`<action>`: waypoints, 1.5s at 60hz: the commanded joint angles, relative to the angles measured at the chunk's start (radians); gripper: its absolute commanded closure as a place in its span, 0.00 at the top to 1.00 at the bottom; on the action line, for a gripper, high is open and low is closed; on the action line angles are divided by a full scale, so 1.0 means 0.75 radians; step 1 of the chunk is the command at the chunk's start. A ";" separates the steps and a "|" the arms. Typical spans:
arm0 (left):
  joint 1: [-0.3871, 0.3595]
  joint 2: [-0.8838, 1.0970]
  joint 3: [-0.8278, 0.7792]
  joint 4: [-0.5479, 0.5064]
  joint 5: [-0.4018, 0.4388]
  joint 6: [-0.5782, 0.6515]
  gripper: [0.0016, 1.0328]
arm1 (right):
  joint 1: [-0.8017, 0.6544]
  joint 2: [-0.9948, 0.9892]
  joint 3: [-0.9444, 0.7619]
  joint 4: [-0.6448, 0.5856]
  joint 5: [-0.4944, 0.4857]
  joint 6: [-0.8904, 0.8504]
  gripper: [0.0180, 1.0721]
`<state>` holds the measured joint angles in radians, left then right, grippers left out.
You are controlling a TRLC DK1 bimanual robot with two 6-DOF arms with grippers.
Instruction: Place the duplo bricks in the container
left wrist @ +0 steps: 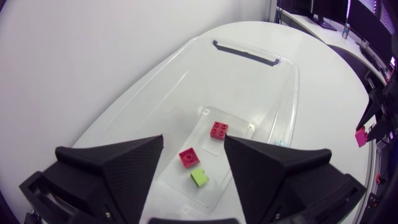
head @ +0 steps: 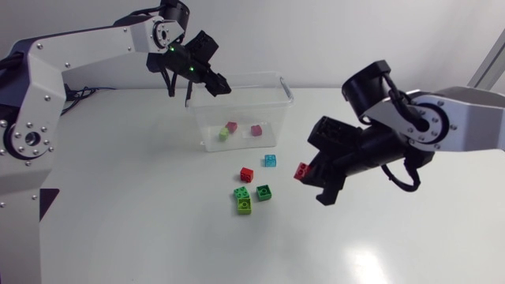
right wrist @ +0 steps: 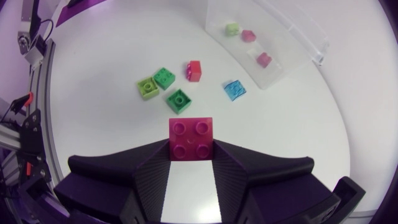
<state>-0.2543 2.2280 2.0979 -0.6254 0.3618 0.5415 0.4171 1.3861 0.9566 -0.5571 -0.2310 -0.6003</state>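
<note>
3 bricks (head: 232,125) already lie in the clear container (head: 280,83). A 4th, the magenta brick (right wrist: 191,135), is pinched between both fingers of your right claw (head: 313,180), above the desk (head: 142,205), near the loose ones. 5 not yet picked, in front of the container: red brick (head: 247,173), blue brick (head: 270,160) + 3 green bricks (head: 245,207). Your left claw (left wrist: 193,149) hangs over the container, fingers spread wide, holding nothing. Approx a third done, I'd say
</note>
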 commanded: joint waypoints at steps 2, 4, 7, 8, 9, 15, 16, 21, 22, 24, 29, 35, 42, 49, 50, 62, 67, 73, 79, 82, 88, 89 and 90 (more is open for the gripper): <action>0.010 -0.115 -0.085 0.001 -0.002 -0.031 0.94 | -0.012 0.025 0.107 -0.006 0.011 0.076 0.21; 0.010 -0.144 -0.116 0.001 -0.002 -0.031 0.94 | -0.016 0.044 0.138 -0.004 0.013 0.087 0.21; 0.010 -0.199 -0.169 0.001 -0.004 -0.033 0.94 | -0.022 0.074 0.183 -0.002 0.022 0.101 0.21; 0.006 -0.224 -0.194 0.001 -0.002 -0.033 0.94 | -0.026 0.085 0.199 0.002 0.022 0.109 0.21; 0.004 -0.244 -0.216 0.001 -0.002 -0.033 0.94 | -0.031 0.099 0.216 0.009 0.024 0.115 0.21; -0.031 -0.406 -0.388 0.004 -0.002 -0.020 0.94 | -0.035 0.173 0.308 0.029 0.032 0.154 0.22; -0.035 -0.420 -0.406 0.004 -0.002 -0.016 0.94 | -0.037 0.185 0.326 0.029 0.034 0.158 0.22; -0.088 -0.549 -0.560 0.004 -0.002 0.008 0.94 | -0.037 0.250 0.400 0.058 0.048 0.189 0.22; -0.101 -0.569 -0.586 0.006 -0.002 0.014 0.94 | -0.035 0.261 0.412 0.064 0.050 0.193 0.22; -0.119 -0.612 -0.644 0.006 -0.002 0.025 0.94 | -0.035 0.287 0.441 0.066 0.054 0.199 0.22; -0.185 -0.707 -0.783 0.010 -0.002 0.051 0.94 | -0.037 0.355 0.520 0.068 0.069 0.213 0.22; -0.254 -0.772 -0.911 0.024 -0.002 0.070 0.93 | -0.045 0.412 0.598 0.090 0.079 0.232 0.22; -0.311 -0.799 -1.048 0.030 -0.002 0.098 0.93 | -0.059 0.477 0.692 0.101 0.083 0.252 0.22; -0.348 -0.792 -1.163 0.061 -0.002 0.115 0.93 | -0.071 0.537 0.778 0.101 0.081 0.267 0.22; -0.354 -0.792 -1.179 0.071 -0.002 0.115 0.93 | -0.071 0.545 0.790 0.101 0.081 0.269 0.22; -0.401 -0.766 -1.304 0.159 -0.002 0.110 0.93 | -0.086 0.655 0.925 0.103 0.081 0.297 0.23; -0.418 -0.758 -1.353 0.198 0.000 0.115 0.93 | -0.088 0.694 0.974 0.101 0.081 0.309 0.23; -0.430 -0.754 -1.406 0.235 0.002 0.131 0.93 | -0.090 0.745 1.048 0.101 0.081 0.326 0.23; -0.440 -0.749 -1.449 0.257 0.004 0.139 0.93 | -0.088 0.799 1.111 0.101 0.081 0.330 0.23; -0.444 -0.745 -1.466 0.265 0.004 0.145 0.93 | -0.088 0.825 1.140 0.101 0.083 0.334 0.24; -0.453 -0.735 -1.498 0.292 0.004 0.162 0.93 | -0.078 0.891 1.206 0.101 0.108 0.334 0.24; -0.455 -0.731 -1.503 0.292 0.004 0.168 0.93 | -0.076 0.901 1.218 0.099 0.114 0.334 0.26; -0.457 -0.727 -1.507 0.298 0.004 0.172 0.93 | -0.073 0.915 1.230 0.090 0.120 0.334 0.32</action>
<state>-0.5858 1.6527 1.0012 -0.4171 0.3592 0.6346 0.3573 2.0132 1.8324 -0.4904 -0.1562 -0.3687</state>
